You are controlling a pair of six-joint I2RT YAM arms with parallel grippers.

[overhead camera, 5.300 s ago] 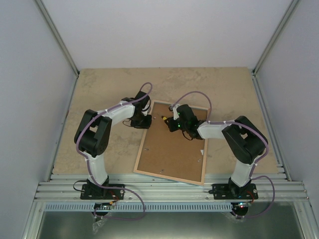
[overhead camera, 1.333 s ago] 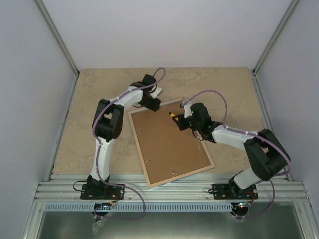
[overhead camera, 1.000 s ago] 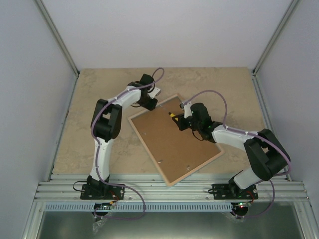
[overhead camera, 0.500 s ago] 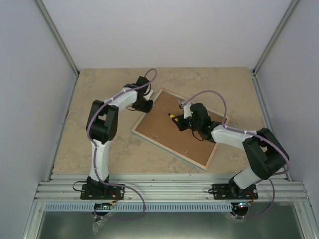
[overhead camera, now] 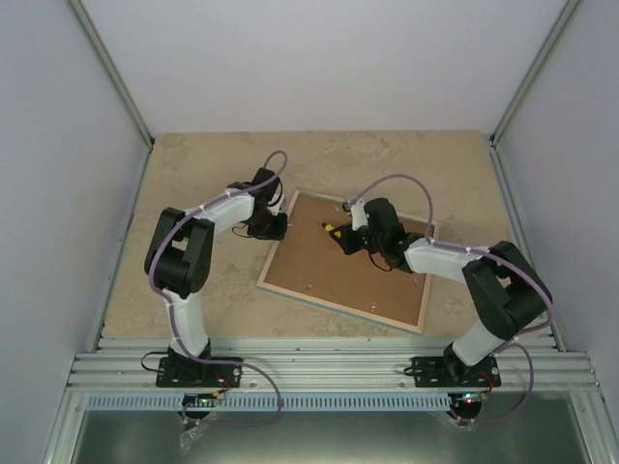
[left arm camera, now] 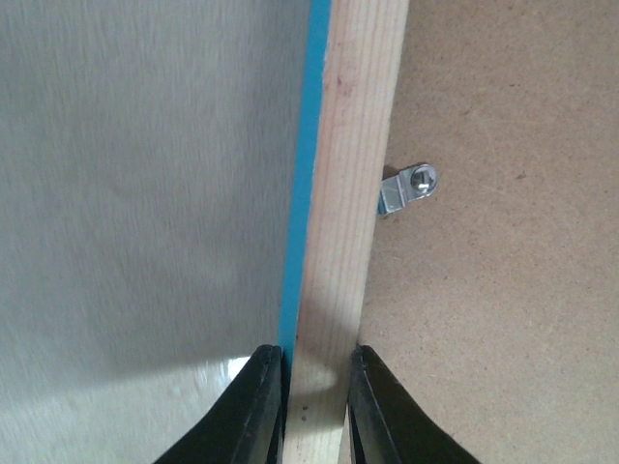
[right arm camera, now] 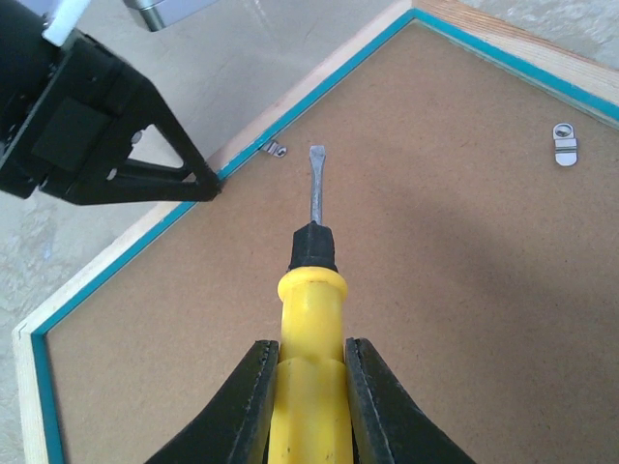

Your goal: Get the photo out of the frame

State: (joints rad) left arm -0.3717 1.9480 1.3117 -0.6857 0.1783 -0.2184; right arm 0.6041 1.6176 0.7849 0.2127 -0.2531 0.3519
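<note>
The frame (overhead camera: 343,266) lies back-up at the centre of the bench (overhead camera: 193,174), with the photo hidden beneath. The left end effector (left arm camera: 317,387) pinches its rim, and the right end effector (right arm camera: 309,387) grips a screwdriver (right arm camera: 309,290). The blade could skid off the clip (right arm camera: 275,149), gouging the backing.

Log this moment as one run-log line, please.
frame: back side up | left gripper: shut on frame rim | right gripper: shut on screwdriver, blade tip in the air, short of clip | photo: not visible

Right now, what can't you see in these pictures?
- The photo: hidden in every view; the frame lies face down, brown back up.
- The end of the screwdriver handle: right wrist view, cut off by the bottom edge.
- How the clips are turned: top view, too small.
</note>
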